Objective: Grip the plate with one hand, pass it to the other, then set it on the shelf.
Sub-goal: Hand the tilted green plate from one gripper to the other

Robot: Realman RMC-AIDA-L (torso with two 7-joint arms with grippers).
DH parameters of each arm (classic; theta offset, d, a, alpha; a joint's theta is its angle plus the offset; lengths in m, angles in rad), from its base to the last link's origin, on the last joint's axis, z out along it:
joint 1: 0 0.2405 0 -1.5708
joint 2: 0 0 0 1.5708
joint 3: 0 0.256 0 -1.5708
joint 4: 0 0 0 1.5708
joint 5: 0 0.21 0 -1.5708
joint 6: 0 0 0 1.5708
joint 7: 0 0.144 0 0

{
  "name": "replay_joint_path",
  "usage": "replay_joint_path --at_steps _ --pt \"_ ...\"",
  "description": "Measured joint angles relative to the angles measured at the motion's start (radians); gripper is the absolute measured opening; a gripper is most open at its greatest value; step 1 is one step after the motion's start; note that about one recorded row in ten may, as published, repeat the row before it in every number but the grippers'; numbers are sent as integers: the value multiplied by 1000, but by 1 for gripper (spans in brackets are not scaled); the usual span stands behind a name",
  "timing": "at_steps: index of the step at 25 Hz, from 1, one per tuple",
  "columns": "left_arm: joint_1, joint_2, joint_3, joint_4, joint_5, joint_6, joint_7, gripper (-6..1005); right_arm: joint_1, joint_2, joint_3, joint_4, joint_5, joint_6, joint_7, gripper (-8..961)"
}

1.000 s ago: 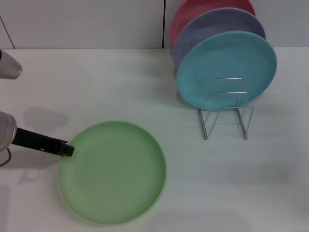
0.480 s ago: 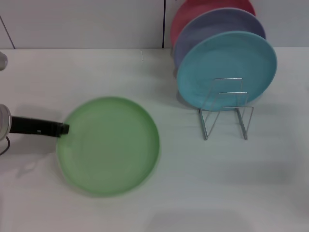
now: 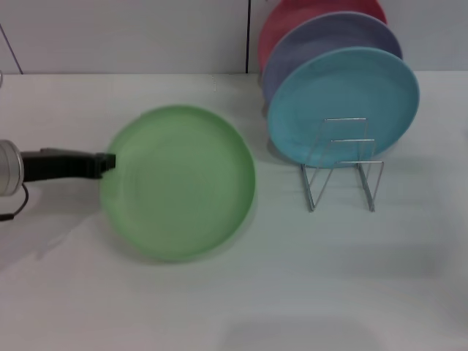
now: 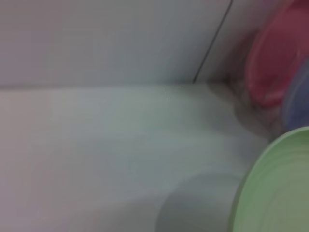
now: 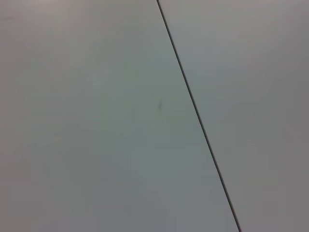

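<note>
The light green plate point(image 3: 179, 183) hangs tilted above the white table at centre left in the head view. My left gripper point(image 3: 108, 164) is shut on the plate's left rim, with its black fingers point(image 3: 69, 164) reaching in from the left edge. In the left wrist view the plate's green rim point(image 4: 275, 188) fills the lower right corner, its shadow on the table beneath. The silver wire shelf point(image 3: 341, 164) stands at the right, its front loops free. My right gripper does not show in any view; the right wrist view holds only a pale wall with a dark seam.
Three plates stand on edge in the back of the shelf: a turquoise plate point(image 3: 344, 102) in front, a lavender plate point(image 3: 322, 40) behind it, a red plate point(image 3: 292, 18) at the rear. The red plate point(image 4: 275, 58) also shows in the left wrist view.
My left gripper has lifted the green plate off the table and carried it up and toward the back right. The plate now tilts and sits closer to the shelf.
</note>
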Motion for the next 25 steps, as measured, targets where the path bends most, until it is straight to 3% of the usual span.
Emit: replay_joint_path --at_steps 9,12,18,25 --pt "39 0 26 39 -268 135 202 38 1 -1 0 0 0 4 -1 650" --pt "67 0 78 72 -369 244 308 38 2 -1 0 0 0 4 -2 650" --pt "88 2 148 84 -389 380 346 40 2 -1 0 0 0 4 -2 650" --pt "80 10 113 80 -306 377 346 41 3 -2 0 0 0 4 -2 650"
